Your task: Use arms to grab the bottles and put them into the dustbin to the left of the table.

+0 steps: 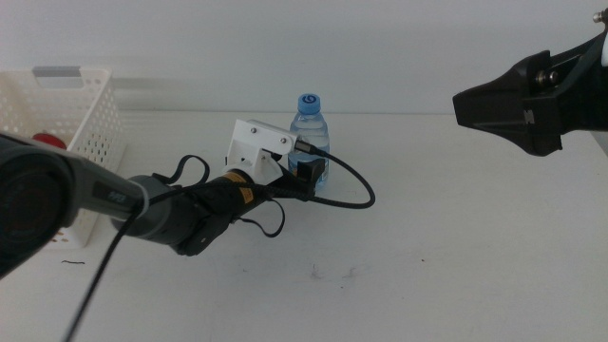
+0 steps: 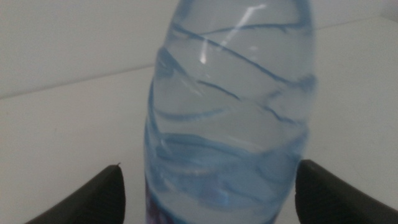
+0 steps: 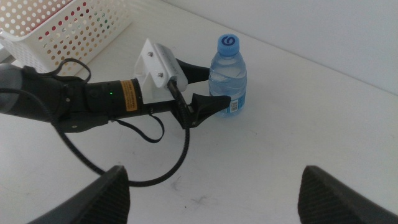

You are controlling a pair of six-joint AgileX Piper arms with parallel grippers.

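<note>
Small clear blue-capped plastic water bottle (image 1: 310, 133) stands upright mid-counter on the plain white flat counter (image 1: 456, 247). Left hand (image 3: 208, 93) spread wide — one finger on either side of the bottle's lower body, not closed. Right hand (image 1: 518, 100) raised over the counter's right side, wide. White perforated plastic basket (image 1: 66, 123) at far left — something red inside.

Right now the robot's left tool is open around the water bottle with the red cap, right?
Not quite: the cap is blue, as the middle view shows. The left tool is indeed open around the water bottle, which stands on the table.
</note>
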